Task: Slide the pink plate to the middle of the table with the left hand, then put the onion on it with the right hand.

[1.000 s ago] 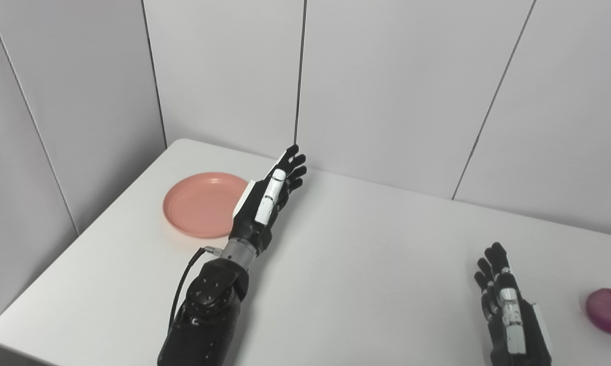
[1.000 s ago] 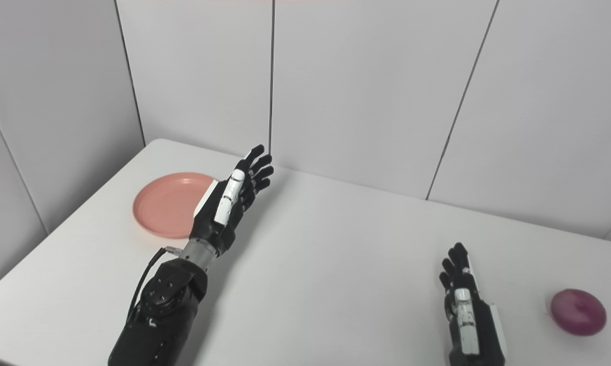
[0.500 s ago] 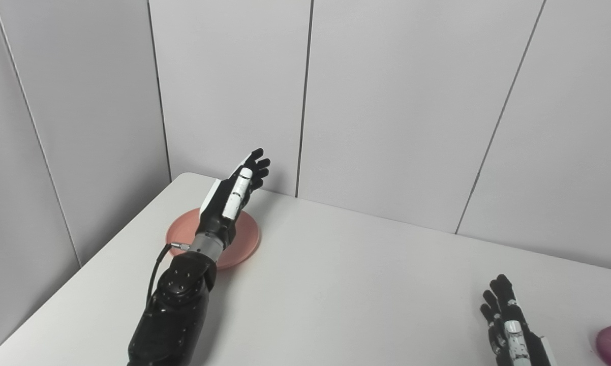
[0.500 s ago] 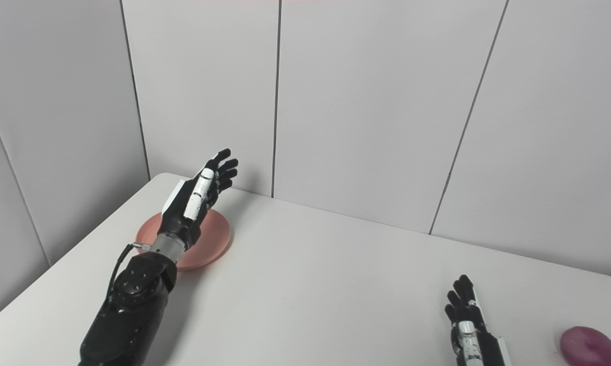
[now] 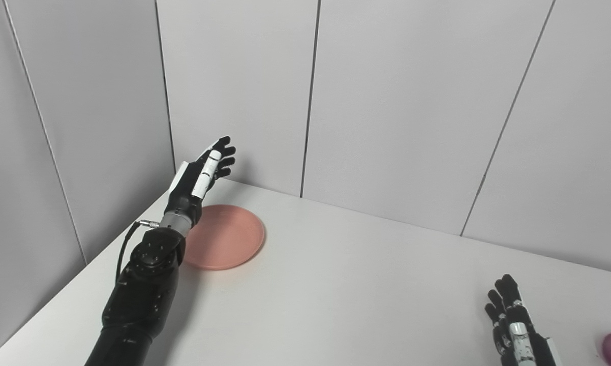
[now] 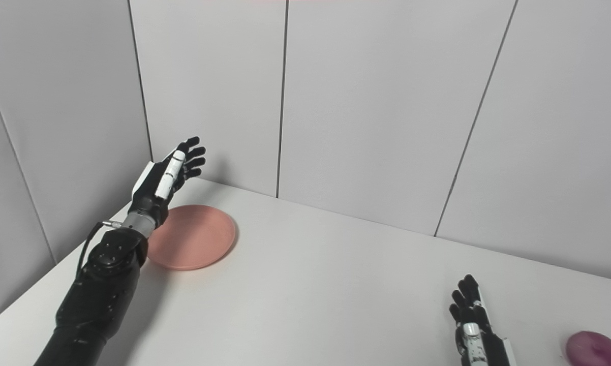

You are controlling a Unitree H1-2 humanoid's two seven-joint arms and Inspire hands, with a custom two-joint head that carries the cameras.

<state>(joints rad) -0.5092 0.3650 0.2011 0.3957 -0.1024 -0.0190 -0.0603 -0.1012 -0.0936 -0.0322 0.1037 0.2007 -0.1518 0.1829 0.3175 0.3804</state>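
Plate pink, below and just right of left hand, whose fingers are spread, empty. Right hand fingers apart, empty; onion just right, whole in neither eye view.

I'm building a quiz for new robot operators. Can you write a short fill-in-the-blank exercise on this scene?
1. The round pink plate lies near the table's far ____ corner.
2. The left hand, raised beside the plate, has its fingers ____.
3. The purple onion lies to the ____ of the right hand.
4. The plate holds ____.

Missing words: left; open; right; nothing
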